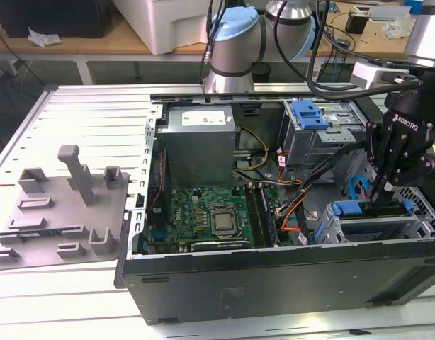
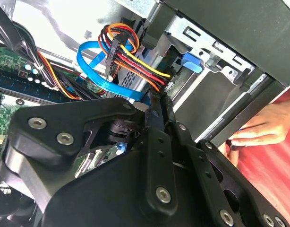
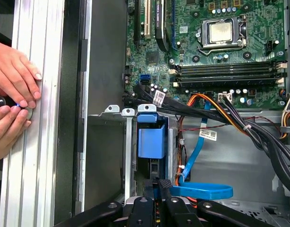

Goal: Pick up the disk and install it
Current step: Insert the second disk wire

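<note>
Here we are over the open computer case [image 1: 224,283]. The gripper [image 1: 379,195] hangs just to the exterior view's right of the motherboard [image 1: 203,212], its fingers [image 3: 163,187] pressed together, tip down on the blue frame of the disk [image 1: 353,210]. We see the disk lying in the metal cage [image 1: 331,230] beside the motherboard. Far from the motherboard, beyond the case wall, a person's hands [image 3: 12,94] rest on the rail
</note>
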Robot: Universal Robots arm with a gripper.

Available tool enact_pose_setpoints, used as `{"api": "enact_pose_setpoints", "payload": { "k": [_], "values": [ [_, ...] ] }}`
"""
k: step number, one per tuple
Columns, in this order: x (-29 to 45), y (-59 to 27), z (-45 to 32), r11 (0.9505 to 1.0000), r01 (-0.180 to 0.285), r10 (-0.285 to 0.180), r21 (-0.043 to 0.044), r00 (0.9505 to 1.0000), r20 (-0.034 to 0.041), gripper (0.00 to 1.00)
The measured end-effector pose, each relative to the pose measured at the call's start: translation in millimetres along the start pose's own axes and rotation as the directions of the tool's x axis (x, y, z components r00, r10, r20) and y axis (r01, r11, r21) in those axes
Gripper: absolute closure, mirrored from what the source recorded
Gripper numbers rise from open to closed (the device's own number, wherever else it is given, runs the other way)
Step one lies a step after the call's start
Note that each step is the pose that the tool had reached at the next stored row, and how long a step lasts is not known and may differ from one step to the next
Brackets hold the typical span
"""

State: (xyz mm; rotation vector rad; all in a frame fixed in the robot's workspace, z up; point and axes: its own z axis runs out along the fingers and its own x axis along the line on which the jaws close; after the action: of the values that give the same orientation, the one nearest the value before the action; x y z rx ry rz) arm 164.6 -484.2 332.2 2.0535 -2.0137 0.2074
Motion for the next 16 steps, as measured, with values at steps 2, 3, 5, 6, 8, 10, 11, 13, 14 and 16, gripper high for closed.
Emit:
{"api": "enact_pose_setpoints", "payload": {
  "k": [2, 3, 5, 6, 8, 10, 11, 13, 14, 16],
  "values": [
    [0.0, 0.0, 0.0, 1.0, 0.0, 0.0, 0.0, 1.0, 0.0001, 0.77],
    [0.0, 0.0, 0.0, 1.0, 0.0, 0.0, -0.0001, 1.0, 0.0001, 0.71],
    [0.0, 0.0, -0.2, 1.0, 0.0, 0.0, 0.0, 1.0, -0.0001, 0.65],
    [0.1, 0.1, -0.2, 1.0, 0.0, 0.0, -0.0001, 1.0, -0.0003, 0.58],
    [0.0, 1.2, -0.1, 1.0, 0.0, 0.0, 0.0008, 1.0, -0.0004, 0.58],
    [-0.6, 7.3, 0.1, 1.0, -0.003, 0.003, 0.009, 1.0, -0.0003, 0.58],
    [-0.9, 10.1, 0.0, 0.9999, -0.004, 0.004, 0.013, 1.0, -0.0004, 0.58],
    [-1.5, 14.1, -0.5, 0.9998, -0.006, 0.006, 0.0198, 1.0, -0.0005, 0.58],
    [-1.8, 17.2, -1.3, 0.9996, -0.008, 0.008, 0.0262, 1.0, -0.0004, 0.58],
    [-2.3, 20.6, -2.8, 0.9994, -0.01, 0.01, 0.0344, 0.9999, -0.0003, 0.58]
  ]
}}
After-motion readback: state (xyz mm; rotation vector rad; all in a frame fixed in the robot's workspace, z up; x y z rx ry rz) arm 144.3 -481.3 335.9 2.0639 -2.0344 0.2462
